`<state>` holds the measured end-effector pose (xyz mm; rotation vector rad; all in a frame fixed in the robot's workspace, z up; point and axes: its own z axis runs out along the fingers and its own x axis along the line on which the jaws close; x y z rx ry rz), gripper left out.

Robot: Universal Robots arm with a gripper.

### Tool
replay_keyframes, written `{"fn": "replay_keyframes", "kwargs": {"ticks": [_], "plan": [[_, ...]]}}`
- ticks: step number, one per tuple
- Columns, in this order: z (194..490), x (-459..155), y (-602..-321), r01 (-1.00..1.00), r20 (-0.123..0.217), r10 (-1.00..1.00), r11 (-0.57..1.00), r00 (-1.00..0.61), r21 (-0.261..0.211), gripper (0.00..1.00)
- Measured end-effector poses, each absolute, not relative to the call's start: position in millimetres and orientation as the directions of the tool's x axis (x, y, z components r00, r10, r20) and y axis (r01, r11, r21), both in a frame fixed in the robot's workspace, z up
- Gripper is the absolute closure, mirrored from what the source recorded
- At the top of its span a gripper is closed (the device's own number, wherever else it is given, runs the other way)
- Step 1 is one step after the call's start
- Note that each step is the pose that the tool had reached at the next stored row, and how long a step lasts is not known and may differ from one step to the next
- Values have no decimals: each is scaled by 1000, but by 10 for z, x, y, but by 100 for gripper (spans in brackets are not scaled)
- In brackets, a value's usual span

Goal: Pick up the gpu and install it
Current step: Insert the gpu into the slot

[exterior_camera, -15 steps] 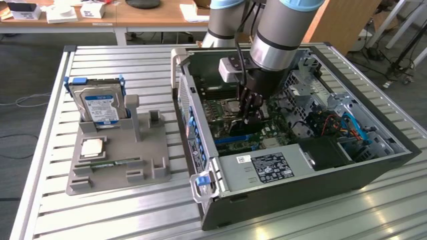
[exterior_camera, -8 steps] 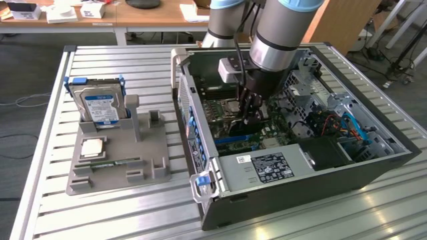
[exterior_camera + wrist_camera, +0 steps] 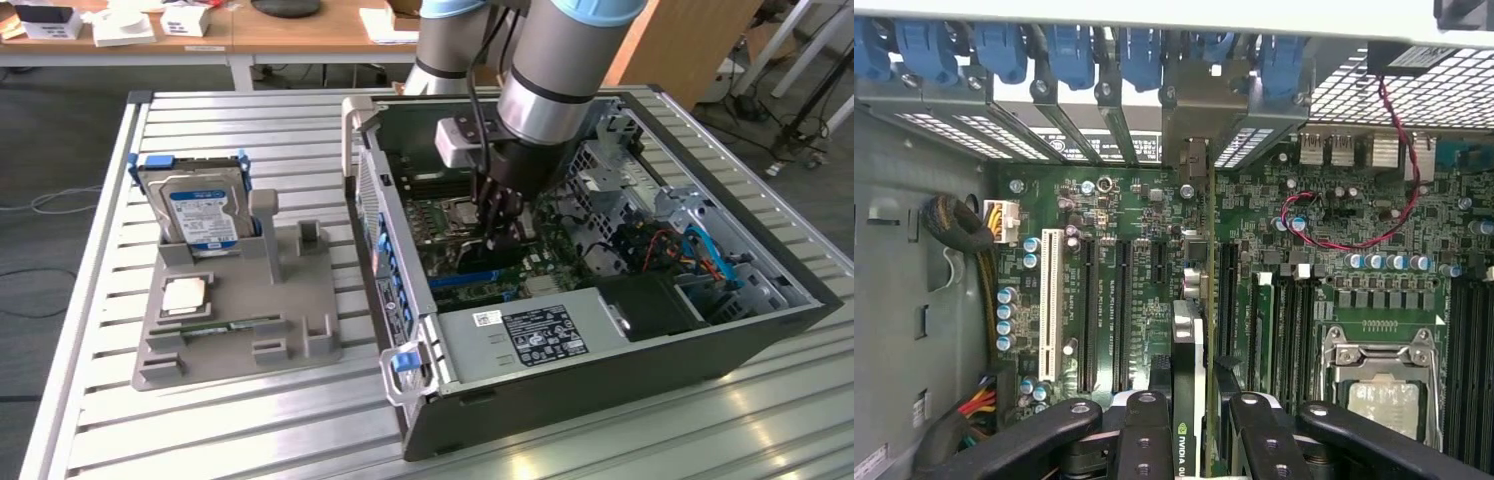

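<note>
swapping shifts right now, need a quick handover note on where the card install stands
Gripper: shut on the graphics card, down inside the computer case.
Card: standing on edge over the motherboard, in line with a slot, far end at the case's rear openings.
Done: card picked up and brought into the case.
Left: cannot tell if it is fully seated; not yet released.
Hard drive stands in the grey holder outside the case.

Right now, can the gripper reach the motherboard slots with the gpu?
Probably yes: the gripper holds the gpu edge-on inside the open case, over the motherboard between black slots; no cable crosses its path.
</note>
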<state>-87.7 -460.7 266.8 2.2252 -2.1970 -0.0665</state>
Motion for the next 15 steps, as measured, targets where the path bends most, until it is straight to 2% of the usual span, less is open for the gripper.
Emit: {"fn": "replay_keyframes", "kwargs": {"ticks": [15], "plan": [[2637, -892, -4605, -999, -21, -1000, -13, 12, 39, 73]]}}
